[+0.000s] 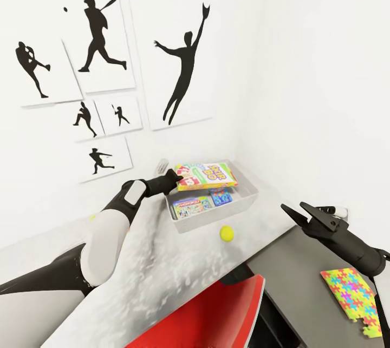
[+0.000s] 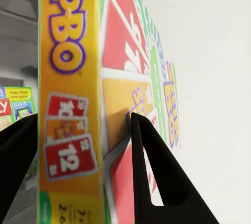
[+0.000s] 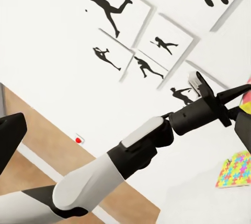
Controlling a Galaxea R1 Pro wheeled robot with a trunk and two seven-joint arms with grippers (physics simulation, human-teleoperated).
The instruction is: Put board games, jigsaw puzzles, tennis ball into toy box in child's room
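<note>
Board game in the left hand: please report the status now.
Left hand shut on board game, held over toy box. Right hand open, empty. Tennis ball and jigsaw puzzle still outside. Nothing in the way.

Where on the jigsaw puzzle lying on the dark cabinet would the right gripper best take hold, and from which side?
By its near edge, once it is slid out to overhang the dark cabinet. The jigsaw puzzle is a thin sheet lying flat, so a top-down pinch has nothing to close on. The open right gripper could come in level and clamp that edge top and bottom.
</note>
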